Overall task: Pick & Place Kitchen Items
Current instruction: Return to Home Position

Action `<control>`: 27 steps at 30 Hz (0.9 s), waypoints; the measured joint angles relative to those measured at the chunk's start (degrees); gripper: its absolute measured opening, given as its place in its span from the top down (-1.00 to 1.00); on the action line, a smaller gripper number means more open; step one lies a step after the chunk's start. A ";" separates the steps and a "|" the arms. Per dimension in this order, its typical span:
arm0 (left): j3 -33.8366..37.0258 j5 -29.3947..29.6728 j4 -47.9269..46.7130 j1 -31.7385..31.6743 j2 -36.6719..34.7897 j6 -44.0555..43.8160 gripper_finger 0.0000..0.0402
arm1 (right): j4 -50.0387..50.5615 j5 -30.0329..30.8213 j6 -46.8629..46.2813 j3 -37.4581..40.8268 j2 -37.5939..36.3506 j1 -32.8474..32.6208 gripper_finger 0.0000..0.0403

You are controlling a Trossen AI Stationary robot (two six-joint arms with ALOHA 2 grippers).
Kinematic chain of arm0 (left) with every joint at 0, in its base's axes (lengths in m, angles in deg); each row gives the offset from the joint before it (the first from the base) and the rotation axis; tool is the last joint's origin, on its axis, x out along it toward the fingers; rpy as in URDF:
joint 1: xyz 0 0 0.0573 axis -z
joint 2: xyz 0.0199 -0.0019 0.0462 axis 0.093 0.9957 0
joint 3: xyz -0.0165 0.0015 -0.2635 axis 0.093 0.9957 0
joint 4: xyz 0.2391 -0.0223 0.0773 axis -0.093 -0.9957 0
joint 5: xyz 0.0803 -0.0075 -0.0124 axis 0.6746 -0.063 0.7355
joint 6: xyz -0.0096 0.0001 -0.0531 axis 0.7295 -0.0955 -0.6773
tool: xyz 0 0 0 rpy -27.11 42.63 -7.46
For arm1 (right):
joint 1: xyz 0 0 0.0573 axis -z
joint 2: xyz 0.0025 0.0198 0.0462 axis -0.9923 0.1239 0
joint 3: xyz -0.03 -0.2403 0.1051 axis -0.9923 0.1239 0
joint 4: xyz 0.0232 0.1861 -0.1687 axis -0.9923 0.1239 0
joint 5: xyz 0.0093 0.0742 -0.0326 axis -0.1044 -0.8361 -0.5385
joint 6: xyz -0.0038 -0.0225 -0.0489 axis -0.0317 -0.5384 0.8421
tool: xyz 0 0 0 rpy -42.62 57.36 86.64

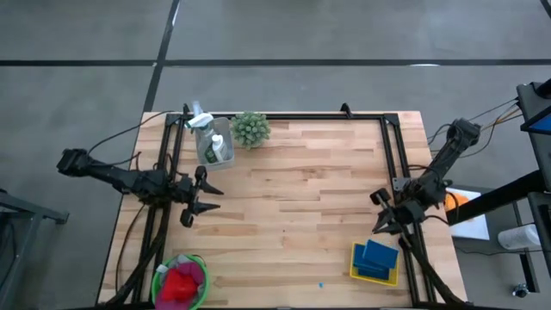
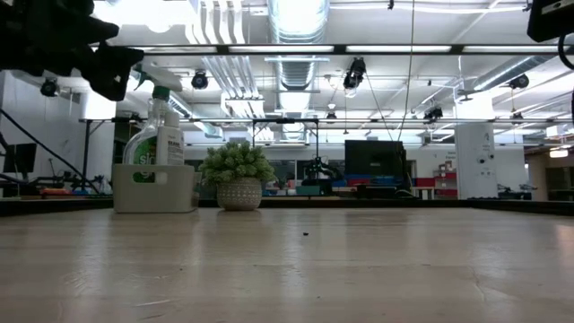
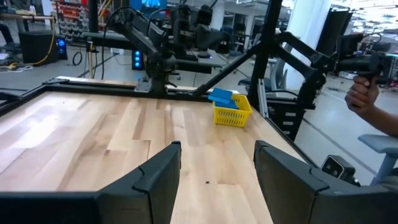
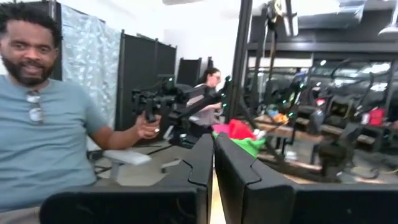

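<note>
while the left gripper (image 1: 205, 198) hangs spread, empty, at left of the table (image 1: 301, 198), the right gripper (image 1: 383, 222) sits closed on nothing near the yellow bin (image 1: 354, 263) of blue sponges (image 1: 377, 256).

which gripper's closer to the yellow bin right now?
Right. The right gripper is close beside the yellow bin on the table's right side; the left gripper is far across the table.

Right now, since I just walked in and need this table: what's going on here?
Nothing is being handled. The left gripper is open at the table's left side, the right gripper shut near its right edge, both empty. Blue sponges lie in the yellow bin, cloths in the green bin.
</note>
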 joint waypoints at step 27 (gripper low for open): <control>6.75 -25.10 2.90 -33.06 -0.22 -1.92 -0.03 | 33.46 -30.87 -8.83 0.02 -24.42 47.92 0.92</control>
